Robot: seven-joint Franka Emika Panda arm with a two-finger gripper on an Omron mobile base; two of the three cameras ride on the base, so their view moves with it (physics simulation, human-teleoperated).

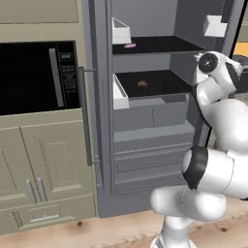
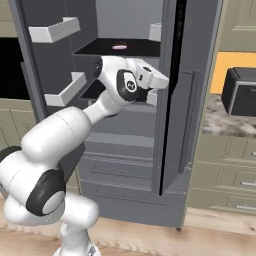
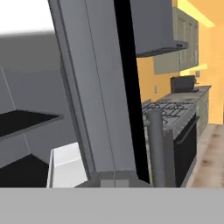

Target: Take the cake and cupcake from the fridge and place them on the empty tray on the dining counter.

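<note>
The fridge [image 1: 145, 145] stands open. On its upper black shelf lies the cake [image 1: 130, 46], a small pink and dark slice, also seen in the right base view as the cake [image 2: 120, 46]. One shelf lower, the round brown cupcake [image 1: 142, 85] sits alone. My gripper [image 2: 159, 80] is at mid-shelf height by the inner edge of the right fridge door [image 2: 187, 100], away from both sweets. Its fingertips show at the bottom of the hand view, it is shut, and I see nothing in it. The hand view looks along that door edge [image 3: 100, 109] past its bar handle [image 3: 155, 144]. The tray and the dining counter are out of view.
A black microwave [image 1: 34, 77] sits in the cabinets left of the fridge. White door bins [image 2: 62, 90] hang on the left door. A black appliance [image 2: 240, 92] stands on a speckled counter to the right. A stove [image 3: 175, 116] lies beyond the door.
</note>
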